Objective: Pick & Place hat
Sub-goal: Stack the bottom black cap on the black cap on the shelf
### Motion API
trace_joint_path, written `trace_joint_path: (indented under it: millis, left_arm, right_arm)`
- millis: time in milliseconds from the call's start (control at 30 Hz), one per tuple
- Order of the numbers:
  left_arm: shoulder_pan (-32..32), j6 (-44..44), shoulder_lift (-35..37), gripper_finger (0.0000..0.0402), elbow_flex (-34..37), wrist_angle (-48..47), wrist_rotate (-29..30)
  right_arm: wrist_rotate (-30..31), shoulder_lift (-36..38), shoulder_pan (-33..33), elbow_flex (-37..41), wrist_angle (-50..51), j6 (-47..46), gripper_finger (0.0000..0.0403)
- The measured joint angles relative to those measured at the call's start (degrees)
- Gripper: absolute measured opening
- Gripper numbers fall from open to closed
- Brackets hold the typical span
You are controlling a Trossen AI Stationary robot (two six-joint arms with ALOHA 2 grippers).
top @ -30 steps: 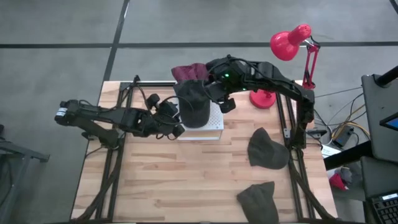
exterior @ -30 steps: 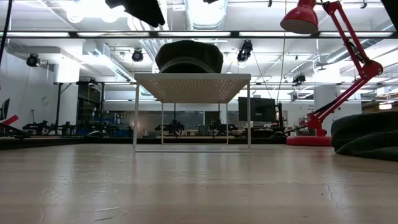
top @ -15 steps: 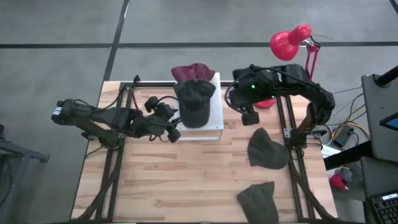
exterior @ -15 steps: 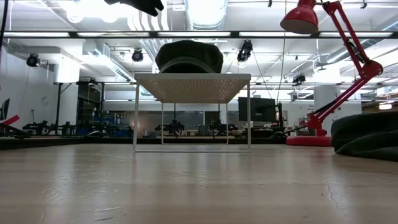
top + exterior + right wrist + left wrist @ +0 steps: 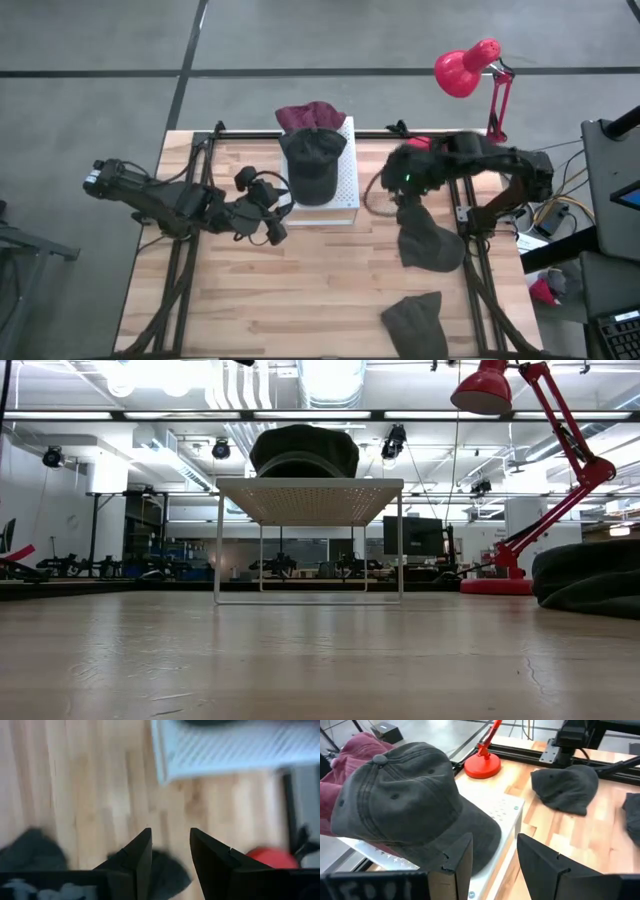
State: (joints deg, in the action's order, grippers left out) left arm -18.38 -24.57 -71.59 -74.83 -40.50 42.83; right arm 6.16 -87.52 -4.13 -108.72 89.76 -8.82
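A dark grey cap [image 5: 312,165] lies on its underside on the white perforated rack [image 5: 345,190], with a maroon cap [image 5: 308,114] behind it at the rack's far edge. The grey cap also shows in the left wrist view [image 5: 405,805] and the low view [image 5: 303,451]. My left gripper [image 5: 274,218] is open and empty, just left of the rack's near corner. My right gripper [image 5: 404,204] is open and empty, hovering right of the rack over the far edge of a dark hat [image 5: 430,243] that lies on the table.
A second dark hat [image 5: 415,322] lies near the table's front edge. A red desk lamp [image 5: 462,70] stands at the far right corner, its base [image 5: 482,767] beside the rack. Bare wood lies at the table's near left.
My right gripper has drawn away from the grey cap on the rack, going toward the table's right edge and then nearer, to above the dark hat on the table. My left gripper has backed off a little toward the near left. The grey cap stays on the rack.
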Motion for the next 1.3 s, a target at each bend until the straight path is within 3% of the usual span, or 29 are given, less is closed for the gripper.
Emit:
trace_joint_path:
  millis: [100, 333, 600, 933, 1100, 1300]
  left_arm:
    - [-0.61, -0.31, 0.0, 0.0152, 0.02, 0.03, 0.02]
    - [-1.69, -1.12, -0.02, 0.0152, 0.04, 0.06, -1.11]
    - [-2.32, -2.54, -0.04, 0.0152, 0.11, 0.27, -1.57]
    - [-2.46, -3.16, -0.04, 0.0152, 0.11, 0.48, -1.85]
    - [-2.46, -3.16, -0.04, 0.0152, 0.11, 0.6, -1.86]
    - [-2.46, -3.14, -0.04, 0.0152, 0.11, 0.64, -1.86]
  right_arm:
    - [-2.3, 3.39, -2.64, 10.06, -1.62, -3.29, 0.0122]
    - [-23.84, 10.35, -10.08, 32.45, -13.56, -10.39, 0.0107]
    - [-26.21, 13.32, -18.44, 51.86, -36.04, -24.44, 0.0091]
    - [-34.47, 9.2, -25.02, 63.54, -53.98, -33.36, 0.0091]
    - [-34.7, 5.9, -26.04, 66.44, -61.6, -34.21, 0.0102]
    - [-32.73, 0.39, -26.02, 67.72, -63.16, -33.09, 0.0116]
